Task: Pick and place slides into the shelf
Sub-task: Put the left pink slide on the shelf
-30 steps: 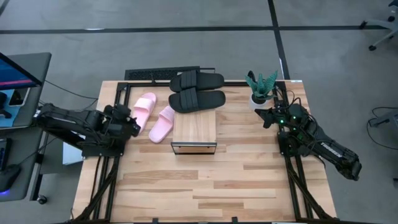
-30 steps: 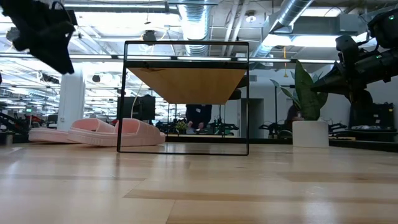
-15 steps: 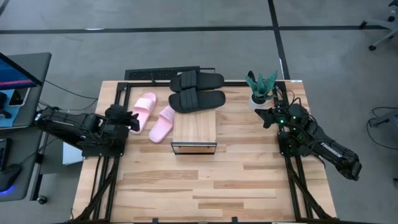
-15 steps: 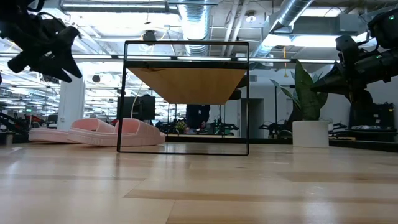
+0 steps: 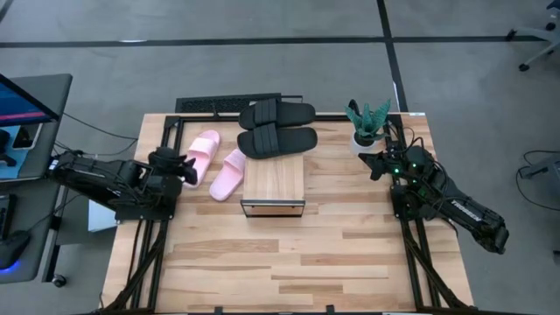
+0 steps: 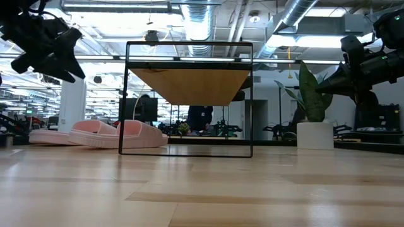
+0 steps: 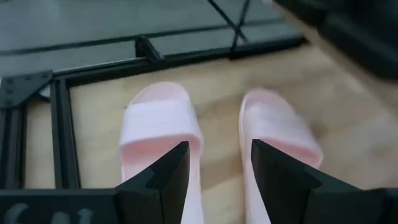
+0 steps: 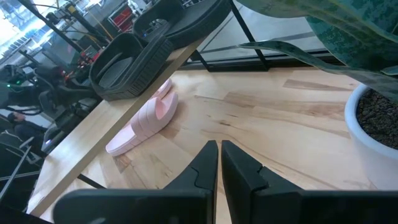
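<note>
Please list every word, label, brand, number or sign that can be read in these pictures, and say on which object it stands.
None can be read: the pink slides, black slides, shelf and plant pot show no text.
The monitor shows colours only, too small to read.

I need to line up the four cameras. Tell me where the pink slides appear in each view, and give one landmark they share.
High view: pink slides lie left of the shelf, by the left gripper.
Low view: low at the left, beside the shelf frame.
Left wrist view: both straight ahead, beyond the open fingers.
Right wrist view: one shows, under the black slides.
Shared landmark: the wooden tabletop.
</note>
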